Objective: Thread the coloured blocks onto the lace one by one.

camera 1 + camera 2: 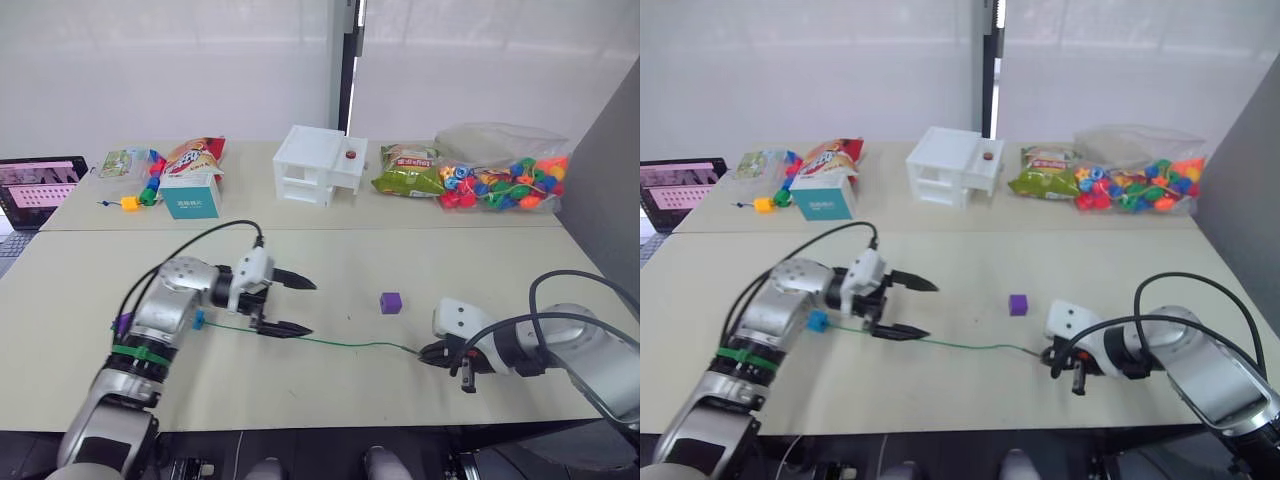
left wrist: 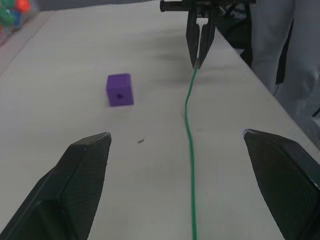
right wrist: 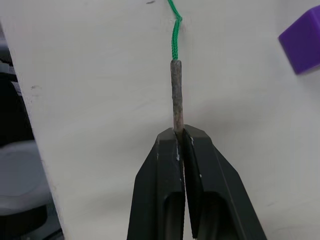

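Observation:
The green lace [image 1: 340,343] lies across the table's front. My right gripper [image 3: 181,131] is shut on its dark stiff tip [image 3: 176,100], low over the table at the right [image 1: 432,353]. A blue block [image 1: 199,320] sits at the lace's left end, beside my left wrist. My left gripper [image 1: 308,307] is open, its fingers standing on either side of the lace just right of the blue block, with nothing held. A purple block [image 1: 390,302] rests alone on the table between the two grippers, behind the lace, and is seen again in the left wrist view [image 2: 119,90].
Along the back of the table stand a white drawer cabinet [image 1: 318,165], snack bags [image 1: 405,170], a clear bag of mixed beads [image 1: 500,180] and a teal box [image 1: 190,195]. A yellow bead [image 1: 130,203] lies left of the box. A laptop [image 1: 35,190] sits at the far left.

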Robot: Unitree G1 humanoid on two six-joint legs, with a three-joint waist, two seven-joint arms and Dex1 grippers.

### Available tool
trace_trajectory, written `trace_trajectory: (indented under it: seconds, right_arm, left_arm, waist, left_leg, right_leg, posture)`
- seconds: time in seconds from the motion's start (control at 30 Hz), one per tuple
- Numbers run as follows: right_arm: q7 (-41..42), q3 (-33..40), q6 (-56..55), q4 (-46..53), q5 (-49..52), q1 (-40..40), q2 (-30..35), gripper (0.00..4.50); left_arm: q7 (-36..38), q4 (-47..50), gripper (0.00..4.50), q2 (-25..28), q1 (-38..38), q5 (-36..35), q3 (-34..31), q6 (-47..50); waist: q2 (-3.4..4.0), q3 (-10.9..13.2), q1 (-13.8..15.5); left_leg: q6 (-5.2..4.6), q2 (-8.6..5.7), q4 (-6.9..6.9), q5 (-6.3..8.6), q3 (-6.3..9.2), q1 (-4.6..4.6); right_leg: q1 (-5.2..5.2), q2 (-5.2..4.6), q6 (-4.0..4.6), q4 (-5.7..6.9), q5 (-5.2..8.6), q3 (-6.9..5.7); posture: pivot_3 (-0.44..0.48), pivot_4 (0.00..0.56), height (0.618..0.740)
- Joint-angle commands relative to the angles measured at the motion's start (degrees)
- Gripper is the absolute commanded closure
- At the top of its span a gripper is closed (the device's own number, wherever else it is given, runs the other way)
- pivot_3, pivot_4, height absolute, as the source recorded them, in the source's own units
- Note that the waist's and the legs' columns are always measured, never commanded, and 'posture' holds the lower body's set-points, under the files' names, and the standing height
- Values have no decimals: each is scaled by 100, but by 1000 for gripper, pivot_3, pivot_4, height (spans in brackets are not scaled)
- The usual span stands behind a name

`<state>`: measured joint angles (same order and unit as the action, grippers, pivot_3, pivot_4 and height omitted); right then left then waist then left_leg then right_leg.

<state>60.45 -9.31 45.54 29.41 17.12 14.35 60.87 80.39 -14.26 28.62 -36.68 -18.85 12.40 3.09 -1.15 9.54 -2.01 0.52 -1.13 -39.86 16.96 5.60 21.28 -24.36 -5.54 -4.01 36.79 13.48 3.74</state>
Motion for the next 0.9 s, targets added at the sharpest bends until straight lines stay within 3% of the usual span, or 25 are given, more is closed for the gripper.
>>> trace_trajectory:
  seconds: [0.03,0.17,0.4,0.6,0.9]
  right_arm:
    - [-94,210,101,279,119,0,4,4500]
    - [-137,-18,292,563,97,94,8,4500]
    - [-120,-265,466,722,70,290,-2,4500]
    - [-128,-340,585,792,108,389,-46,4500]
    - [-104,-347,673,804,124,485,-65,4500]
  left_arm:
    - [-292,231,44,-265,90,385,310,-269]
    - [-510,209,44,-978,209,541,761,-231]
    - [-597,335,44,-1362,465,727,1127,-272]
    - [-705,360,1870,-1565,530,746,1167,-140]
    - [-795,312,1870,-1658,523,810,1199,-96]
  waist:
    - [0,0,11]
    - [0,0,83]
    - [1,0,115]
    - [0,0,131]
    - [1,0,132]
  left_leg:
    - [0,0,0,0,0,0]
    - [1,-3,-2,0,-3,-3]
    - [1,-3,-4,-1,-5,-4]
    - [1,-4,-4,-1,-5,-4]
    - [1,-4,-4,-1,-5,-4]
  right_leg:
    - [1,0,0,-4,0,0]
    - [6,-2,0,-8,0,1]
    - [8,-2,0,-10,0,2]
    - [9,-4,0,-12,0,2]
    - [9,-3,0,-12,0,2]
  posture:
    - [0,150,740]
    - [0,150,740]
    - [0,150,740]
    - [0,150,740]
    - [0,150,740]
